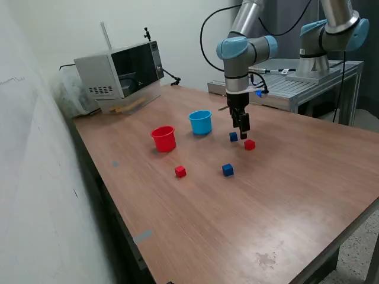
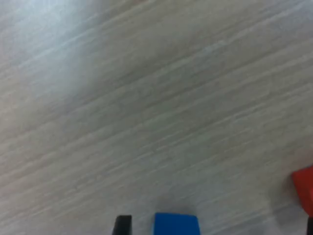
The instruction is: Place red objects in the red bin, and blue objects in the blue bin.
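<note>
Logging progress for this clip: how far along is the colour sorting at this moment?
Nothing looks sorted yet: all four cubes sit on the table. The gripper hangs low above the blue cube beside a red cube; whether its jaws are open is unclear. Another red cube and another blue cube lie nearer the camera. No cube shows in the red cup or light blue cup.

From a raised near corner, we look across the whole table (image 1: 284, 195). Our wrist camera faces down, close, sharing the blue cube (image 1: 233, 136) (image 2: 176, 225).
</note>
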